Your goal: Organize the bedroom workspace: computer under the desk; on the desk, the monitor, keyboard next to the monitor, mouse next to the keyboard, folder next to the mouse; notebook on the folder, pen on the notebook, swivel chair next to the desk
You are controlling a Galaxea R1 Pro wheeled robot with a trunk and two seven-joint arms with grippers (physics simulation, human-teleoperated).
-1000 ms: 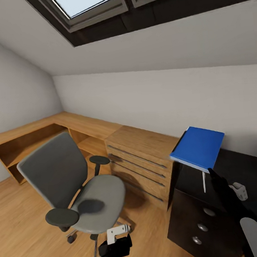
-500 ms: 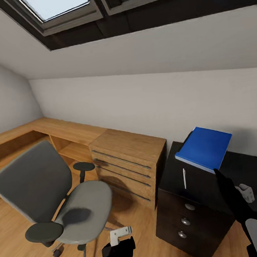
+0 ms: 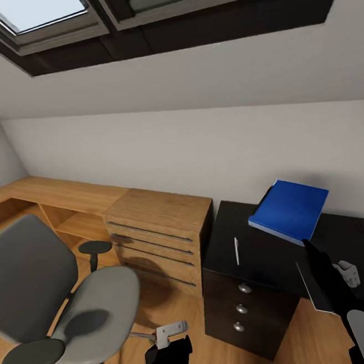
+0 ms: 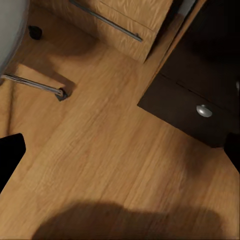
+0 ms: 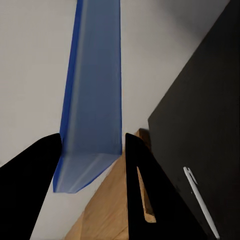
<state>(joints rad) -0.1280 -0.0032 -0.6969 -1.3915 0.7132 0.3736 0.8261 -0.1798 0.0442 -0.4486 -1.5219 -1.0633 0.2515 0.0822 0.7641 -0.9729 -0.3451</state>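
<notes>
Since a second ago our view has swung right, sliding the swivel chair toward 8 o'clock and baring more of the black desk. Going left to right: our left gripper hangs low at 6 o'clock, fingers spread. The pen lies on the desk. At 4 o'clock our right gripper pinches the blue folder by one edge; held so, it could tilt or slip. Sloped grey walls and skylights close overhead.

a light wooden drawer chest adjoins a wooden shelf bench.
</notes>
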